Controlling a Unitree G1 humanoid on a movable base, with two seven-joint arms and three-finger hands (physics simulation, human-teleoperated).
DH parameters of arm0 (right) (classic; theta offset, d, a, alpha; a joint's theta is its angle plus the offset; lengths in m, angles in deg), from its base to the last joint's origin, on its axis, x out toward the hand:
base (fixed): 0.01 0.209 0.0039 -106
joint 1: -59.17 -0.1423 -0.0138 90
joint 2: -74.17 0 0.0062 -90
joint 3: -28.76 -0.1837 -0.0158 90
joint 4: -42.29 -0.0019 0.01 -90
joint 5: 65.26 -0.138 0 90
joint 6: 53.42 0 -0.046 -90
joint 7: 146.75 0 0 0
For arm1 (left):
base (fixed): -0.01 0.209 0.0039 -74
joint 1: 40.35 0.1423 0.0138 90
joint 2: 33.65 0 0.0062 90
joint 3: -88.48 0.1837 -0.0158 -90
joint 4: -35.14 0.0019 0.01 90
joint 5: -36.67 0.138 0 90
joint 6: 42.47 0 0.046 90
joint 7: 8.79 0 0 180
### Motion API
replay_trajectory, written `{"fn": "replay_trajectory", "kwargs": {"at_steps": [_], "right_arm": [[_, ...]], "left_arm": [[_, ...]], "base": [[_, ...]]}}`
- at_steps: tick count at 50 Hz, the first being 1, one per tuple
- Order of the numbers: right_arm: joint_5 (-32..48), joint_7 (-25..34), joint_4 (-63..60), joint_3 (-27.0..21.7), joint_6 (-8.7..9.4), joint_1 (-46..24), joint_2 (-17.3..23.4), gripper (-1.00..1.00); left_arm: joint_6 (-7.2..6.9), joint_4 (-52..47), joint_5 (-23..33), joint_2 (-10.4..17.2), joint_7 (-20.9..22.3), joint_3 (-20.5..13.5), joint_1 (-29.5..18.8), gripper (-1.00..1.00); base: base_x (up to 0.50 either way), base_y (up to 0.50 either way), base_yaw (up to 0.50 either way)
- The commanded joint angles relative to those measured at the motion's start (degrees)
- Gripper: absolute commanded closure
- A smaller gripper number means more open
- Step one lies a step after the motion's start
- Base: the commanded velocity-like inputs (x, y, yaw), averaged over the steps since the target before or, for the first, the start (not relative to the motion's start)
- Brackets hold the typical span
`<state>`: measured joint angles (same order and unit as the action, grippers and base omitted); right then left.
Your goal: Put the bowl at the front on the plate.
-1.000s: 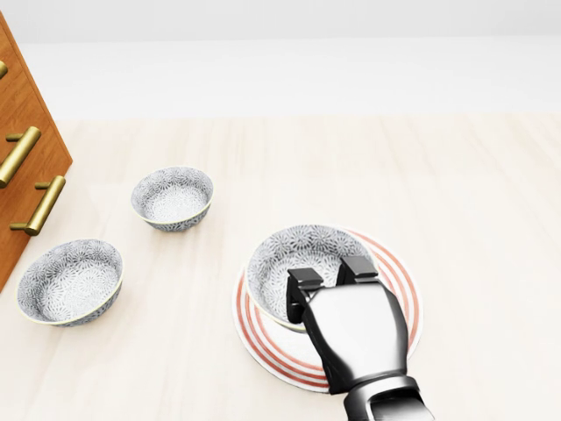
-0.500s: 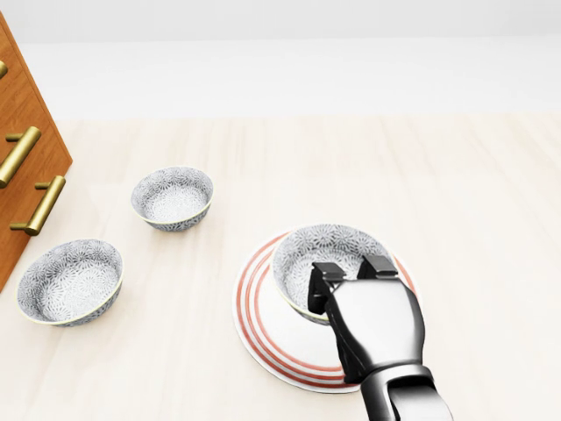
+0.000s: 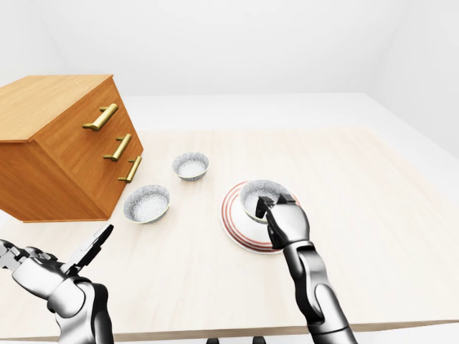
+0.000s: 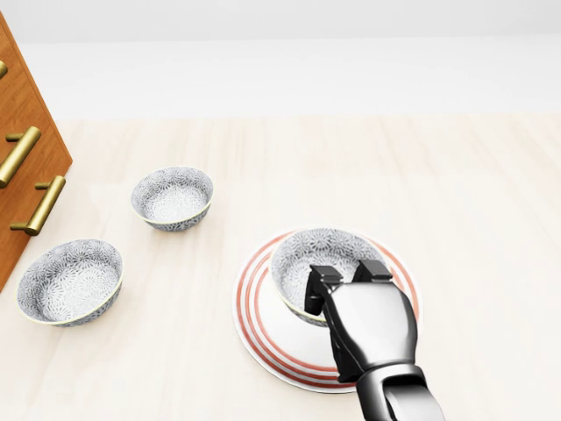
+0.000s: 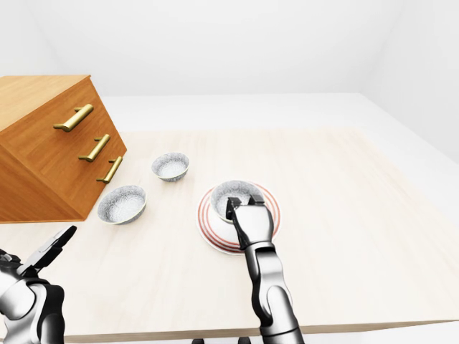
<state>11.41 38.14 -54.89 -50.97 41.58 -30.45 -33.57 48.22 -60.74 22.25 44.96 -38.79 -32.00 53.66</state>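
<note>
Over striped plate (image 4: 261, 340): bowl (image 4: 326, 249), right hand (image 4: 368, 329) pinching its rim; left hand (image 3: 45, 275) open, empty.

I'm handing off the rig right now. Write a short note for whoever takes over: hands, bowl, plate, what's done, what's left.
Right hand: closed on the near rim of the bowl.
Left hand: open, low at the left-eye view's left, holding nothing.
Done: bowl is over the plate, inside its red rings; touchdown unclear.
Left: lower if needed, release, withdraw.
</note>
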Motion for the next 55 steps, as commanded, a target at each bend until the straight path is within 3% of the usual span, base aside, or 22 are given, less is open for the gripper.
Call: {"fn": "replay_trajectory", "kwargs": {"at_steps": [1,6,9,10,16,23,24,25,28,33,39,41,45,48,51,55], "right_arm": [[5.76,-1.37,1.76,0.36,0.00,-0.49,0.11,1.00],[8.10,-0.84,2.45,0.46,0.00,-0.81,0.21,1.00],[8.92,-0.94,3.25,0.25,0.00,-0.88,0.24,1.00],[8.40,-1.28,3.22,0.04,0.00,-0.82,0.10,1.00],[7.70,-2.32,4.87,-0.34,0.00,-1.28,0.25,1.00],[5.97,-3.62,4.74,-0.45,0.00,-1.70,0.00,1.00],[6.52,-4.35,4.15,-0.22,0.00,-1.57,0.07,0.56],[6.98,-2.70,4.10,-0.14,0.00,-1.81,0.17,-1.00],[7.13,-2.08,2.57,-0.09,0.00,-1.72,0.07,-1.00],[8.55,0.14,0.18,0.13,0.00,-1.84,-0.14,-1.00],[12.64,4.97,-3.81,0.49,0.00,-2.54,-0.78,-1.00],[15.02,7.57,-6.75,0.76,0.00,-2.68,-1.14,-1.00],[20.49,13.70,-13.05,0.90,0.00,-2.88,-2.15,-1.00],[25.24,18.75,-17.98,0.96,0.00,-3.76,-3.33,-1.00],[31.32,25.31,-23.70,1.17,0.00,-5.53,-4.97,-1.00],[36.23,32.15,-29.20,1.13,0.00,-8.81,-6.54,-1.00]], "left_arm": [[-0.64,-0.89,-0.14,-0.12,0.00,-0.18,0.26,-1.00],[0.32,0.43,0.14,-0.07,0.00,-0.01,-0.20,-1.00],[-1.02,-1.27,-0.15,-0.07,0.00,-0.13,0.31,-1.00],[-0.26,-0.26,0.08,-0.10,0.00,-0.07,-0.03,-1.00],[0.24,0.48,0.16,0.00,0.00,0.11,-0.23,-1.00],[-0.22,-0.14,0.00,0.02,0.00,0.01,-0.07,-1.00],[-0.29,-0.29,-0.05,0.00,0.00,-0.02,-0.01,-1.00],[-0.23,-0.23,-0.05,-0.02,0.00,-0.03,-0.01,-1.00],[-0.41,-0.48,-0.13,-0.02,0.00,-0.08,0.07,-1.00],[0.70,1.09,0.06,0.11,0.00,0.17,-0.45,-1.00],[0.42,0.69,-0.16,0.20,0.00,0.22,-0.26,-1.00],[0.77,1.18,-0.06,0.23,0.00,0.29,-0.40,-1.00],[-0.12,-0.04,-0.17,0.16,0.00,0.16,-0.04,-1.00],[0.78,1.28,0.01,0.19,0.00,0.25,-0.47,-1.00],[-0.80,-1.03,-0.26,0.05,0.00,-0.02,0.32,-1.00],[0.13,0.28,0.08,-0.01,0.00,0.03,-0.11,-1.00]], "base": [[0.00,0.00,0.00],[0.00,0.00,0.00],[0.00,0.00,0.00],[0.00,0.00,0.00],[0.00,0.00,0.00],[0.00,0.00,0.00],[0.00,0.00,0.00],[0.00,0.00,0.00],[0.00,0.00,0.00],[0.00,0.00,0.00],[0.00,0.00,0.00],[0.00,0.00,0.00],[0.00,0.00,0.00],[0.00,0.00,0.00],[0.00,0.00,0.00],[0.00,0.00,0.00]]}}
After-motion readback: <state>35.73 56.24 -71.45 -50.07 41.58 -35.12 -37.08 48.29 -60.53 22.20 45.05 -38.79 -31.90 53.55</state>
